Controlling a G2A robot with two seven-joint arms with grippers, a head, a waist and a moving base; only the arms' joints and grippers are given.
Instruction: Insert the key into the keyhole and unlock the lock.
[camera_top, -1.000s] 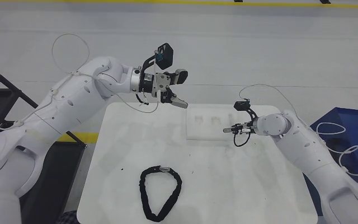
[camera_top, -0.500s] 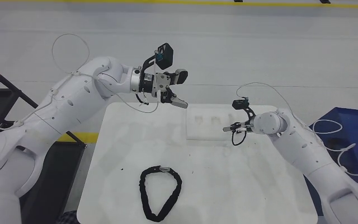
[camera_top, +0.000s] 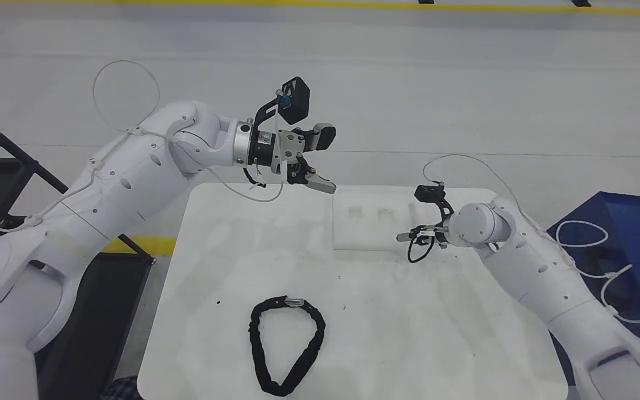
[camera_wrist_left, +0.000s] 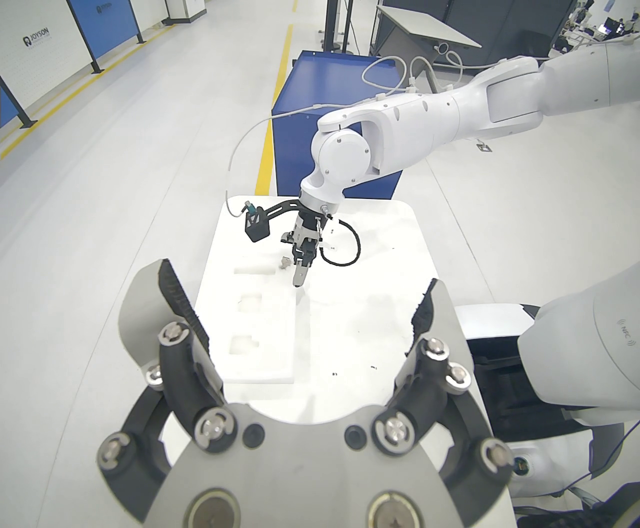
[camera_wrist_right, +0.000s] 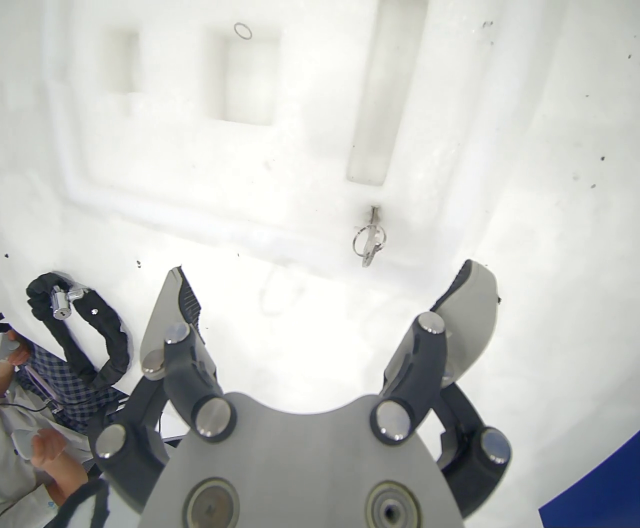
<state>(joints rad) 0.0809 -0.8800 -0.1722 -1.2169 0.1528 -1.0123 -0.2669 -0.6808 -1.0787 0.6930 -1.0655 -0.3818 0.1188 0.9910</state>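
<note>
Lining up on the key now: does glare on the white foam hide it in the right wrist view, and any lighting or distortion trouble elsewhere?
Right wrist view: foam tray and table glare near-white, recess edges faint, yet the key stands out dark. Left wrist view: the wide lens bows the table's edges. Top view: even light, soft shadows; the chain lock stands out plainly.

**White table, two things on it**

The white table (camera_top: 420, 330) carries a white foam block (camera_top: 370, 235) with shallow recesses. It lies flat between my left claw (camera_wrist_left: 297, 280) and my right claw (camera_wrist_right: 322, 280), just ahead of the right one's fingertips. A black chain lock (camera_wrist_right: 107, 350), closed in a loop, lies well apart from both claws, toward the table's near edge. Small dark specks (camera_wrist_right: 592, 186) dot the bare top beside my right claw.
</note>
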